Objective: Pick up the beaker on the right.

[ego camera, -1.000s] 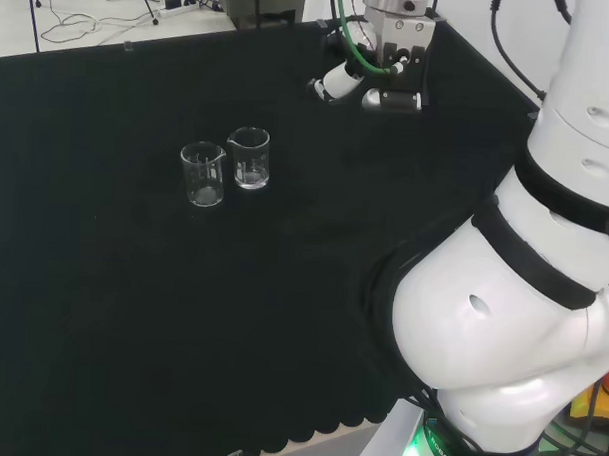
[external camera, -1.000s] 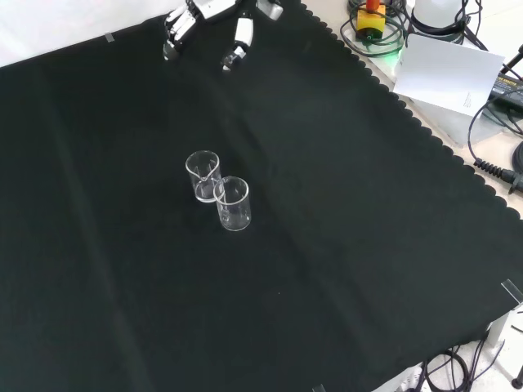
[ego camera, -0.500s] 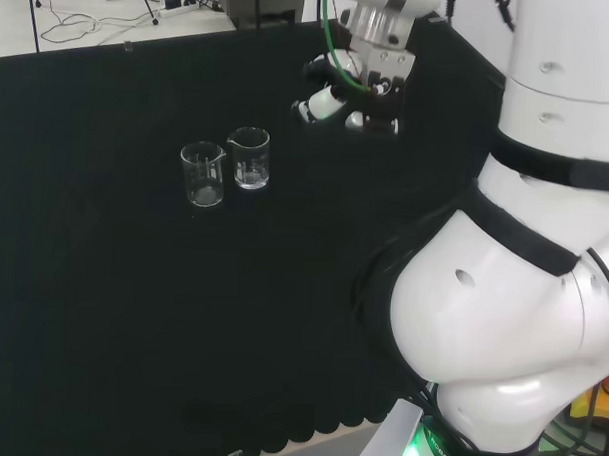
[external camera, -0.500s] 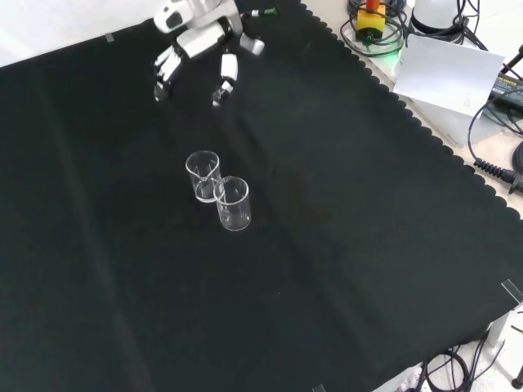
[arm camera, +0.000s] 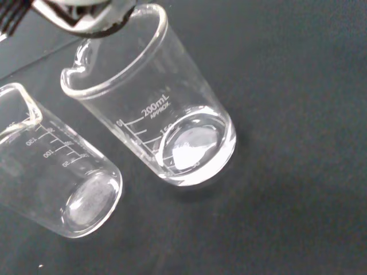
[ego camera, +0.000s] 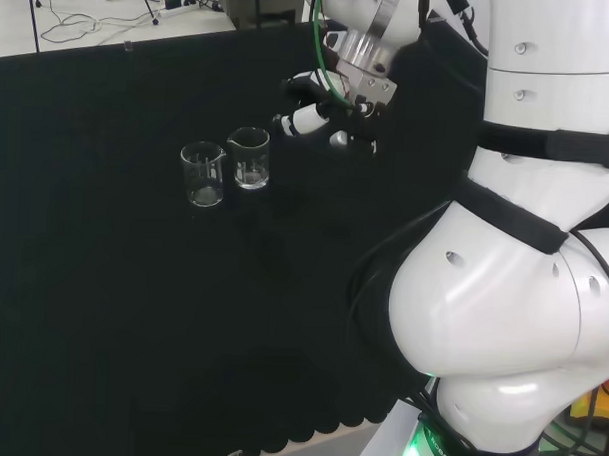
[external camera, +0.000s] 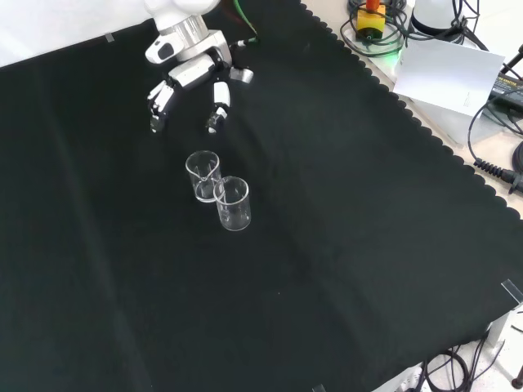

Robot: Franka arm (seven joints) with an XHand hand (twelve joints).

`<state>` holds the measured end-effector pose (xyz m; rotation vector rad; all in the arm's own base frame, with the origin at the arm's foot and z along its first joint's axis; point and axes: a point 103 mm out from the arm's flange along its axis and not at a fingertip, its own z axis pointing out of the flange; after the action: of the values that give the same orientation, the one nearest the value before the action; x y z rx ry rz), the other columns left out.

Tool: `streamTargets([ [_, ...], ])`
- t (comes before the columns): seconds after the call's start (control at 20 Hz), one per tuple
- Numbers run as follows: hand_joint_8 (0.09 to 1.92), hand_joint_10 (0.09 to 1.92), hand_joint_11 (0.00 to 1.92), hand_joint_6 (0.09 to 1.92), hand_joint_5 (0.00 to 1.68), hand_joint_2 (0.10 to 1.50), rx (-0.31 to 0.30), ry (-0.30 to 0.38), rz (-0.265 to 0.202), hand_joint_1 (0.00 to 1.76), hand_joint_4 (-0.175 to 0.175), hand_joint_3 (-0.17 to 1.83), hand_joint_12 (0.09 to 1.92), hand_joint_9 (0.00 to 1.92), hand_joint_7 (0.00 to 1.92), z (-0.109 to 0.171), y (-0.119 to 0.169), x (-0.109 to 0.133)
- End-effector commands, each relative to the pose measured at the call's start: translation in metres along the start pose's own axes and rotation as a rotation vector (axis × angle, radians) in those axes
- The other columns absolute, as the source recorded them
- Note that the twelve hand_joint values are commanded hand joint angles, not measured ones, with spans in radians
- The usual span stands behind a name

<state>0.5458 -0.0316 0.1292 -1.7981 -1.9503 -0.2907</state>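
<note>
Two clear glass beakers stand upright and close together on the black cloth. In the head view they sit side by side, one on the left (ego camera: pixel 202 174) and one on the right (ego camera: pixel 249 158). The front view shows the head view's right beaker (external camera: pixel 203 175) as the farther one and the left beaker (external camera: pixel 233 202) as the nearer. The hand (ego camera: pixel 313 114) hovers just right of the right beaker, apart from it, with fingers (external camera: pixel 217 102) spread and relaxed, holding nothing. In the wrist view a spouted beaker (arm camera: pixel 172 114) is close below the hand (arm camera: pixel 86 14), with the other beaker (arm camera: pixel 51 177) beside it.
The arm's big white links (ego camera: pixel 522 296) take up the head view's right. Cables, a white box (external camera: pixel 449 73) and other gear lie past the cloth's scalloped right edge in the front view. Bare black cloth (external camera: pixel 343 245) surrounds the beakers.
The hand has come from the cloth's far edge toward the beakers, leftward in the head view and downward in the front view. The beakers have not moved.
</note>
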Motion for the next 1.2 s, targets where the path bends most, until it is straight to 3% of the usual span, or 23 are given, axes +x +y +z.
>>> streamTargets([
  [0.05,0.69,0.66,0.11,0.09,0.51,0.57,0.018,0.083,-0.048,0.82,-0.057,0.63,1.39,0.47,0.37,0.025,0.013,-0.002],
  [0.45,0.68,0.64,0.09,0.09,0.5,0.54,0.042,0.139,-0.08,0.75,-0.055,0.57,1.39,0.44,0.33,0.055,0.019,-0.01],
  [0.85,0.69,0.64,0.08,0.09,0.5,0.54,0.002,0.174,-0.173,0.74,-0.054,0.54,1.39,0.44,0.33,0.065,0.018,-0.008],
  [1.2,0.69,0.64,0.06,0.09,0.5,0.53,-0.006,0.196,-0.184,0.75,-0.052,0.52,1.39,0.45,0.34,0.083,0.02,-0.006],
])
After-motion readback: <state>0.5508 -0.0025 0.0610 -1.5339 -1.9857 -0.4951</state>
